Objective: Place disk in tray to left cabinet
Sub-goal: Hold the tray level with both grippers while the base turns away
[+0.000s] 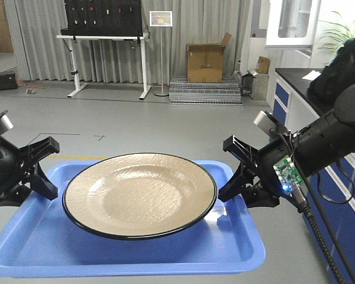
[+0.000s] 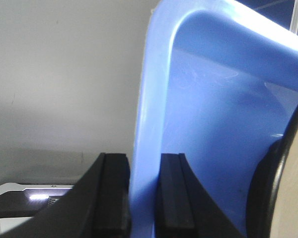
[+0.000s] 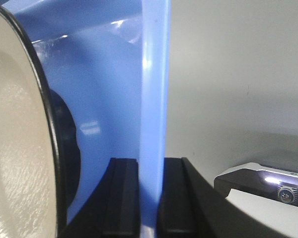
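The tan disk point(image 1: 139, 194) with its thin black rim lies in the blue tray point(image 1: 124, 251), which is held up above the grey floor. My left gripper point(image 1: 44, 168) is shut on the tray's left rim point(image 2: 146, 163), one black finger on each side. My right gripper point(image 1: 236, 171) is shut on the tray's right rim point(image 3: 154, 124) in the same way. The disk's edge shows at the right of the left wrist view point(image 2: 290, 163) and at the left of the right wrist view point(image 3: 15, 148). The left cabinet is out of view.
A dark counter with blue drawers point(image 1: 296, 100) runs along the right. Across the open floor stand a white-legged bench point(image 1: 103, 44) with a black board, a cardboard box point(image 1: 205, 62) on a metal step, and a sign stand point(image 1: 161, 35).
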